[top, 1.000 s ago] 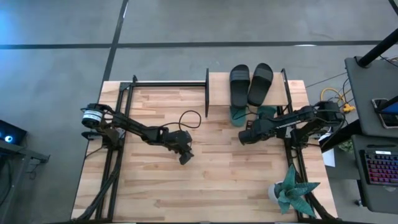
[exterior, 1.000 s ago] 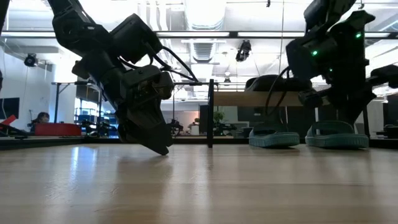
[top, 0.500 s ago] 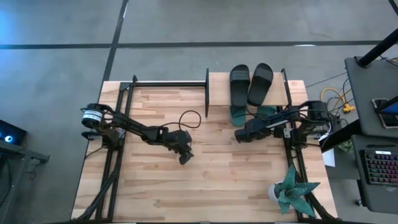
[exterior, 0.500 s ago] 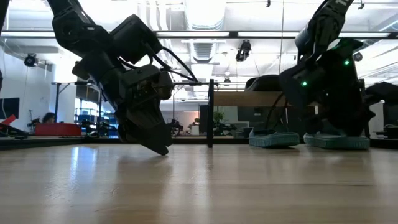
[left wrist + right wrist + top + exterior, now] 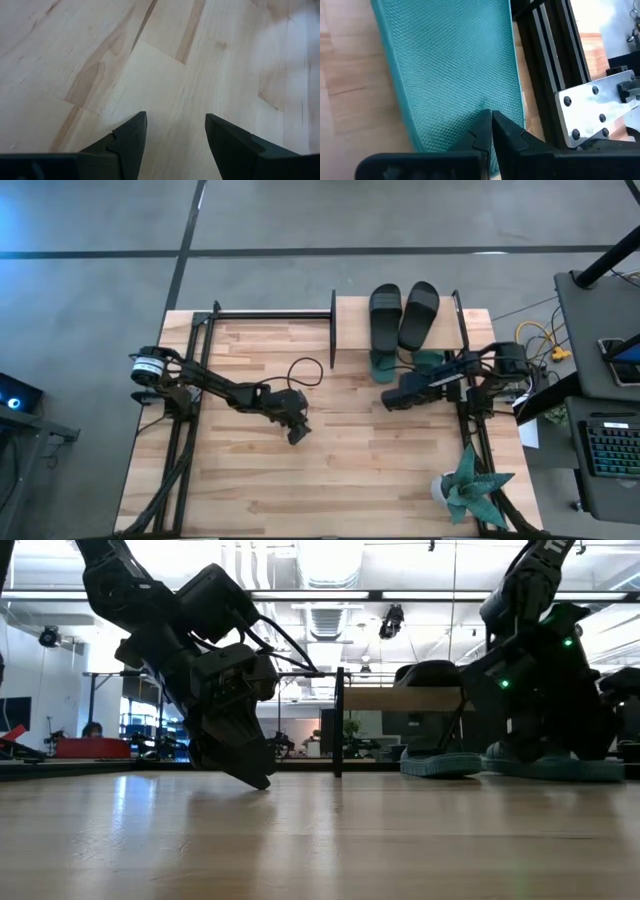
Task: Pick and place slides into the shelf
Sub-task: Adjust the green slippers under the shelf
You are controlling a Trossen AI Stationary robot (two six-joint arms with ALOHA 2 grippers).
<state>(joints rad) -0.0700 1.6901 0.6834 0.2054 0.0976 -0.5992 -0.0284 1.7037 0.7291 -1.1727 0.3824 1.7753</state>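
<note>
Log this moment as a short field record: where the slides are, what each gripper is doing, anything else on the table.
black slides: pair side by side on the top board of the shelf
teal slides: pair under the top board, heels sticking out toward the table centre
left gripper: open, empty, tips down at the bare table near its middle
right gripper: shut, holds nothing, tips over a teal slide's textured sole bed
plant: teal, spiky, at the table's near right corner
slides left on open table: none seen
</note>
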